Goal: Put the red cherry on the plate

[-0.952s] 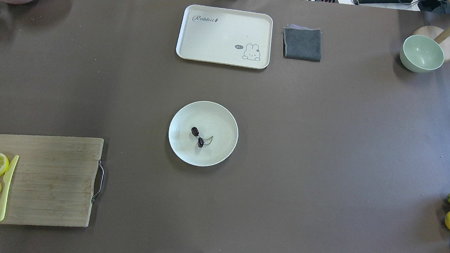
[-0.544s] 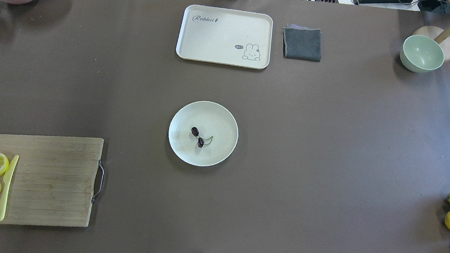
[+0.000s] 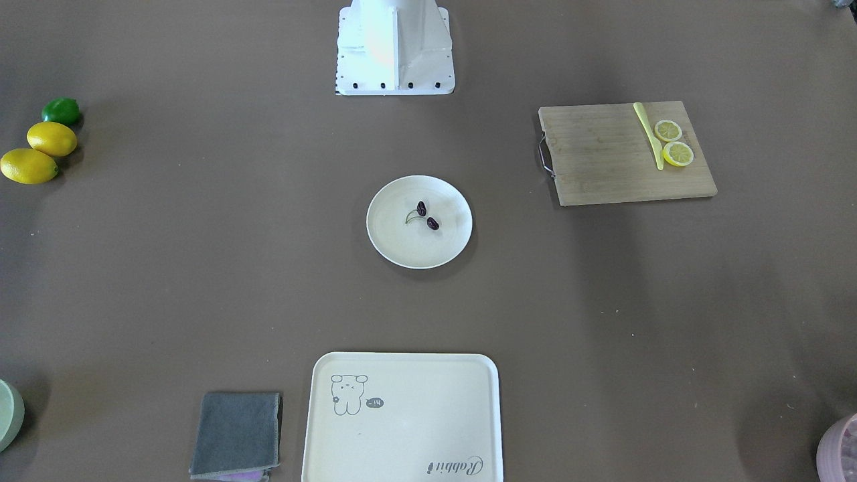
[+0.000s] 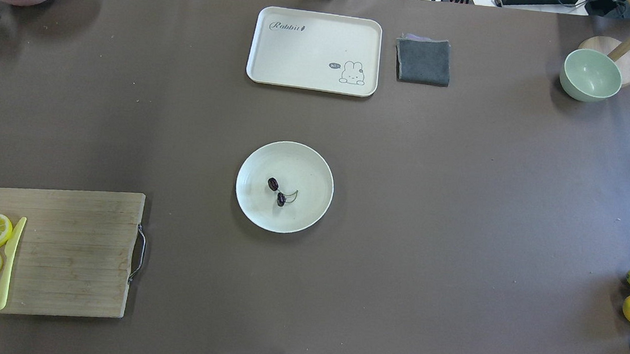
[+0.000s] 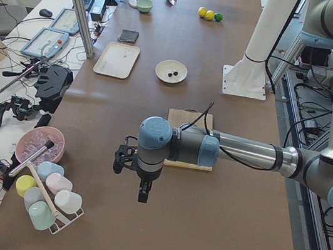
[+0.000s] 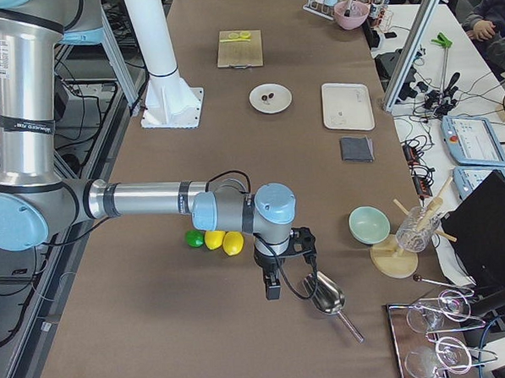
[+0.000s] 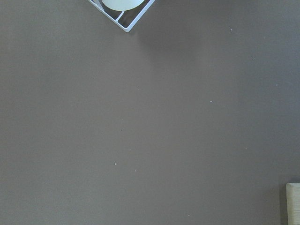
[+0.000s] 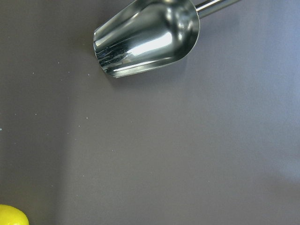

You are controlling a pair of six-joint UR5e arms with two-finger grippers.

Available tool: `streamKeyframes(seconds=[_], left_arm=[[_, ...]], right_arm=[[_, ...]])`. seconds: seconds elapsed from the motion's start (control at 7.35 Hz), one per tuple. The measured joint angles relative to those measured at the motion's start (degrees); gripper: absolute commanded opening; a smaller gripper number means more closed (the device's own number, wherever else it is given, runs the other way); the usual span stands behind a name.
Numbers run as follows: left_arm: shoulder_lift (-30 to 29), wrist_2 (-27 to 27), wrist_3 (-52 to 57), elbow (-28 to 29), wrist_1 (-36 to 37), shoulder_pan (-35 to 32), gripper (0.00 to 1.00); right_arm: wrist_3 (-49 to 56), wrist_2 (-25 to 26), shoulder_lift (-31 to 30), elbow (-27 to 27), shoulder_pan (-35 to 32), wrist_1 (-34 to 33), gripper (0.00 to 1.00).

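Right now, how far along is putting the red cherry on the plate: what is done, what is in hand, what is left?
Done: the red cherry lies inside the plate, fruits and stem within its rim. In hand: nothing; the left claw and the right claw hang at opposite ends of the table, far from the plate, the right one beside a scoop. Left: apparently nothing.

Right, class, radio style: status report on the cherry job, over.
Left pincer hovering past cutting board, right pincer beside metal scoop; open or shut unclear. Red cherry lying on plate. Neither arm near it.
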State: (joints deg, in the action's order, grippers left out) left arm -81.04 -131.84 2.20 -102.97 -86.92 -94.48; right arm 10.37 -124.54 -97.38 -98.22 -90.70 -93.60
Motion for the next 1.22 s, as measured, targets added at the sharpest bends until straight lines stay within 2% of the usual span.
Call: streamKeyframes(seconds=[1.22], left_arm=[[-0.08, -0.05, 0.0, -0.42, -0.17, 0.0, 0.98]], right_arm=[[0.09, -1.56, 0.08, -0.3, 0.08, 0.0, 1.0]])
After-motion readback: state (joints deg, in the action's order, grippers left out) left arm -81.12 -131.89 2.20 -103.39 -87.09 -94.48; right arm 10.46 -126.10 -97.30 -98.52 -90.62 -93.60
